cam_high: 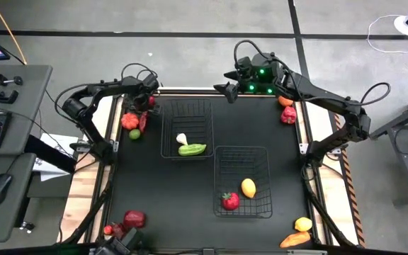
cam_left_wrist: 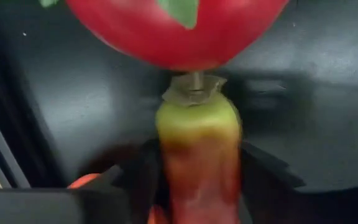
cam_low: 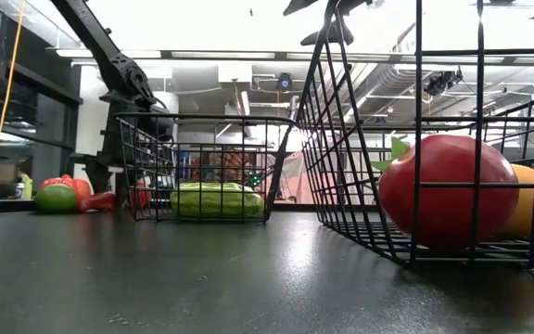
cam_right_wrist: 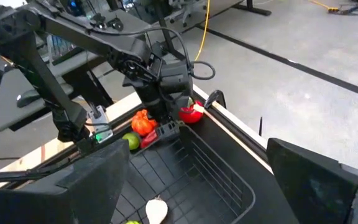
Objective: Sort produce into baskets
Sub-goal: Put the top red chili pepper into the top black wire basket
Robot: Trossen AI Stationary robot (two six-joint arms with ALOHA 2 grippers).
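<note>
red-and-green pepper (cam_left_wrist: 197, 155) sits between my left gripper's (cam_high: 142, 113) fingers, stem end pointing away from my wrist, fingers pressed against its sides. just past its stem, a round red piece with a green leaf (cam_left_wrist: 176, 28), close to touching the stem. beside my left gripper on the table, an orange-red tomato (cam_high: 129, 120) and a small green lime (cam_high: 134, 134), both just outside the nearer basket (cam_high: 187, 106). that basket lies just beyond my left fingers toward the table's middle and holds a white garlic piece (cam_high: 181, 139) and a green cucumber (cam_high: 193, 149). the second basket (cam_high: 242, 156) stands farther off, touching the first at a corner, with a red strawberry (cam_high: 230, 201) and a yellow lemon (cam_high: 248, 188) inside. my right gripper (cam_high: 227, 91) hangs raised above the far edge of the table, fingers spread, nothing between them. behind my right wrist, at the table's edge, an orange piece (cam_high: 285, 100) and a red piece (cam_high: 288, 116). well away from both hands, at the near corners: a dark red piece (cam_high: 134, 219) on one side, a yellow piece (cam_high: 302, 224) and an orange carrot (cam_high: 294, 240) on the other.
</note>
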